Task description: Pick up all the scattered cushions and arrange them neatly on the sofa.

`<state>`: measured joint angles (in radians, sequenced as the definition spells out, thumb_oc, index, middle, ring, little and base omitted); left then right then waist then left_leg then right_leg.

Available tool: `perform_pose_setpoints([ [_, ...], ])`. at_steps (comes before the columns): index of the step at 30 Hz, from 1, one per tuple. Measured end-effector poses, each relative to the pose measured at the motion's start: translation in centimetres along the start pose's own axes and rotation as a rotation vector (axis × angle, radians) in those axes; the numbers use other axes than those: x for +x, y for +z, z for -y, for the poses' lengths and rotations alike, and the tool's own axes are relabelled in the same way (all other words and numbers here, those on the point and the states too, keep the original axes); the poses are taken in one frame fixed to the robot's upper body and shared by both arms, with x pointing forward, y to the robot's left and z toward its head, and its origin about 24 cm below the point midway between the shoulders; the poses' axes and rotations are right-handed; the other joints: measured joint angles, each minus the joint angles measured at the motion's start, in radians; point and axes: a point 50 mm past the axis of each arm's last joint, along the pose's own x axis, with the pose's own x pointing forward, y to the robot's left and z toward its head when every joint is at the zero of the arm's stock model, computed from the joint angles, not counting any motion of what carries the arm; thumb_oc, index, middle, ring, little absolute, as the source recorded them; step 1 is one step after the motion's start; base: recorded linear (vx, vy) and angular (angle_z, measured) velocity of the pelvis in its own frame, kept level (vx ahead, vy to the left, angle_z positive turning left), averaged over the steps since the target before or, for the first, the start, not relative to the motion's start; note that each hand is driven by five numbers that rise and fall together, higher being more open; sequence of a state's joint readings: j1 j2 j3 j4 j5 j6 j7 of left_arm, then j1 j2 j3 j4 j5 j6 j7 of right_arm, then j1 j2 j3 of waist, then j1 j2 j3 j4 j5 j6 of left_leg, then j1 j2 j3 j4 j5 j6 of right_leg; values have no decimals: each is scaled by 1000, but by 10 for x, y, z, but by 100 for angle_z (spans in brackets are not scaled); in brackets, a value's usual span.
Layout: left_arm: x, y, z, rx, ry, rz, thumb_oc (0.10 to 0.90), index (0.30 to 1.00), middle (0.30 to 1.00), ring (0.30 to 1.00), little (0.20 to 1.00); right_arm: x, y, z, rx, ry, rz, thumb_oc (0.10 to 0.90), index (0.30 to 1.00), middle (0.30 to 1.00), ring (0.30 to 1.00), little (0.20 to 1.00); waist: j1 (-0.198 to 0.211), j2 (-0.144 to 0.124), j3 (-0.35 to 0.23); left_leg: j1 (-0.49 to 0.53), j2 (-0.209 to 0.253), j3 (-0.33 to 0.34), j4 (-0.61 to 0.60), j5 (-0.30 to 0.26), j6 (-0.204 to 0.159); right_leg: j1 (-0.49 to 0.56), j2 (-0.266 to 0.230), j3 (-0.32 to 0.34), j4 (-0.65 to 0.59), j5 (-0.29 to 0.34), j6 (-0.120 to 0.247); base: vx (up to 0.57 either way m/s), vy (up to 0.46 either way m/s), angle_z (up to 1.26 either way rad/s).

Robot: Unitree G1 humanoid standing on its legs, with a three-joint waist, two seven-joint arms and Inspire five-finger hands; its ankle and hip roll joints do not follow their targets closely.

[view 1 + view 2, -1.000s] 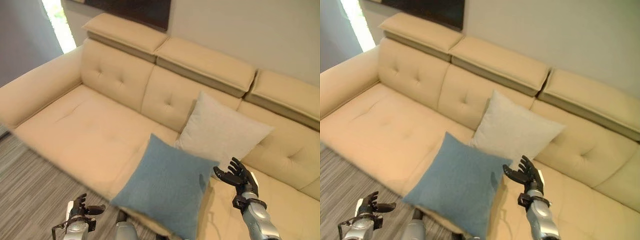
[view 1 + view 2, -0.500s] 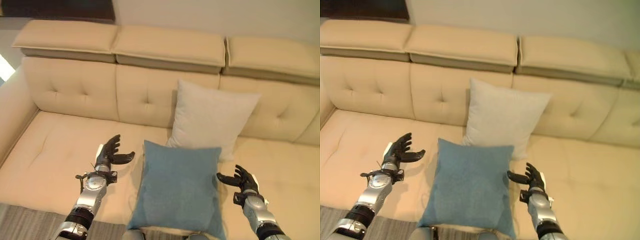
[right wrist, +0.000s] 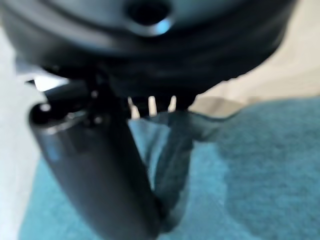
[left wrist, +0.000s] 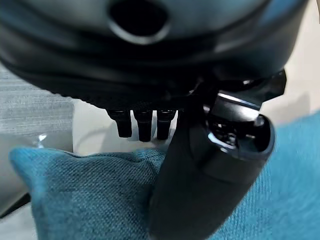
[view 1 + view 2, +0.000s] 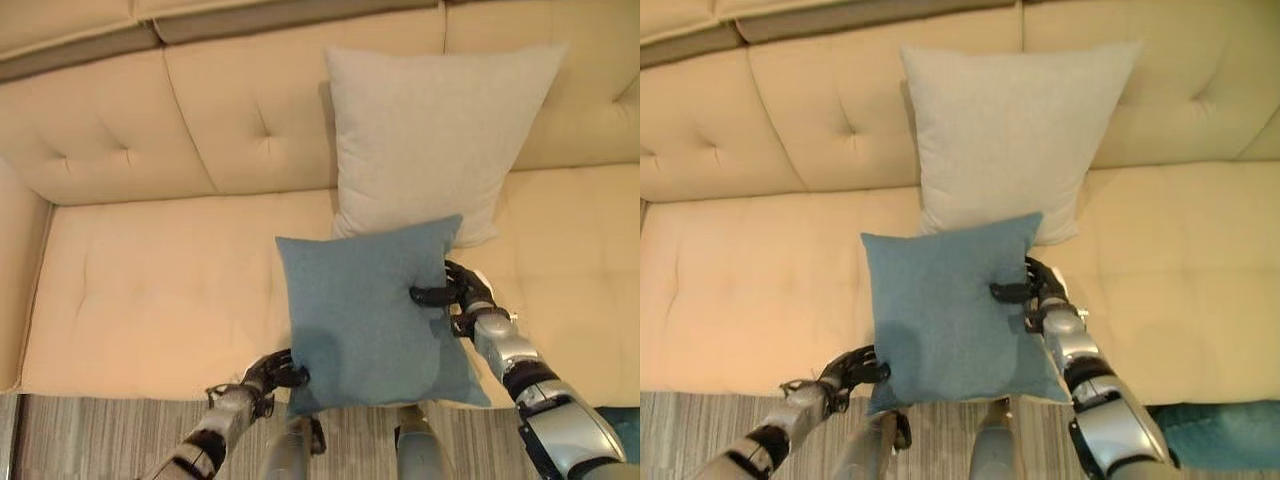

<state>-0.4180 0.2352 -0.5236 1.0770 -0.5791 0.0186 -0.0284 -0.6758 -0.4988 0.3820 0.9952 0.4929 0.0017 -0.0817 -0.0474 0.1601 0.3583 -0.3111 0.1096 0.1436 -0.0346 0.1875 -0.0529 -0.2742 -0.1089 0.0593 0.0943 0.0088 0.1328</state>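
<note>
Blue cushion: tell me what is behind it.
Behind the blue cushion, which lies between the left robot hand and right robot hand, a grey cushion leans on the sofa backrest. Its lower edge and the seat there are covered.

The blue cushion (image 5: 366, 315) is matt woven cloth with a fine, slightly rough weave. The grey cushion (image 5: 430, 135) looks like coarser matt fabric. The beige sofa (image 5: 150, 290) has smooth, tufted upholstery. The floor (image 5: 700, 430) is grey, wood-grain planking.
</note>
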Motion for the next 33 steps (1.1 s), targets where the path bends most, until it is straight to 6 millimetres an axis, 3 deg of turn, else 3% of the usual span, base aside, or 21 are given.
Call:
perform_pose_setpoints([
  [5,5,12,-12,-74,83,-36,800,900,900,900,900,1,11,-21,16,74,30,800,900,900,900,900,-35,-11,17,-15,0,5,-7,6,-1,-25,-1,4,9,-1,2,-30,-42,-2],
  [6,5,12,-12,-89,94,-38,800,900,900,900,900,1,11,-23,19,81,35,576,564,564,564,564,-38,-14,19,-16,-1,10,-8,6,-1,-28,-1,9,9,0,3,-10,-13,-9],
  [7,4,12,-13,-113,96,-37,599,599,599,599,599,1,11,-26,32,90,34,400,300,300,300,300,-38,-18,21,-17,-1,13,-8,5,-1,-34,-2,15,10,1,3,-13,-1,-14],
  [8,4,12,-14,-128,99,-36,599,599,599,599,599,1,12,-29,60,98,35,400,300,300,300,300,-37,-21,23,-17,-1,21,-9,5,0,-38,-2,25,11,2,5,-4,9,-19],
  [9,4,11,-16,-138,105,-36,400,300,300,300,300,1,12,-34,94,111,36,400,300,300,300,300,-37,-25,26,-16,-1,28,-9,4,1,-44,-2,32,11,5,5,-3,1,-18],
  [13,3,11,-21,-148,139,-30,400,300,300,300,300,0,15,-44,192,147,48,400,300,300,300,300,-44,-39,34,-15,-2,50,-8,3,3,-54,-2,55,11,14,11,2,10,-19],
  [15,1,7,-27,-195,150,-22,400,300,300,300,300,-9,15,-57,244,209,91,400,300,300,300,300,-47,-60,46,-1,-2,69,-7,0,7,-54,-1,76,13,16,12,8,20,-22],
  [17,0,10,-14,-252,89,25,400,300,300,300,300,-18,7,-65,334,241,109,400,300,300,300,300,-56,-86,59,9,-5,74,-5,-1,8,-50,-3,83,22,16,12,26,38,-7],
  [22,-4,5,3,-353,16,62,400,300,300,300,300,-30,-15,-49,524,166,121,400,300,300,300,300,-54,-145,80,81,-15,71,20,-21,24,29,-21,79,40,-1,16,88,105,5],
  [26,-10,5,16,-378,-53,87,400,300,300,300,300,-42,-37,-27,557,83,96,400,300,300,300,300,-71,-142,74,178,-50,69,31,-54,42,140,-63,68,34,-20,31,71,185,12],
  [29,-15,22,14,-423,-83,161,400,300,300,300,300,-46,-25,-19,516,64,160,400,300,300,300,300,-95,-135,53,206,-82,69,39,-75,54,167,-88,66,48,-25,42,-128,146,8],
  [32,-20,37,6,-446,-85,224,400,300,300,300,300,-48,-15,-17,474,71,205,400,300,300,300,300,-97,-122,36,211,-77,33,64,-83,62,171,-71,42,121,-34,51,-88,75,31],
  [33,-21,38,3,-450,-82,229,400,300,300,300,300,-49,-16,-18,461,72,207,400,300,300,300,300,-92,-113,32,219,-68,9,66,-80,57,178,-46,51,179,-84,90,-152,68,61],
])
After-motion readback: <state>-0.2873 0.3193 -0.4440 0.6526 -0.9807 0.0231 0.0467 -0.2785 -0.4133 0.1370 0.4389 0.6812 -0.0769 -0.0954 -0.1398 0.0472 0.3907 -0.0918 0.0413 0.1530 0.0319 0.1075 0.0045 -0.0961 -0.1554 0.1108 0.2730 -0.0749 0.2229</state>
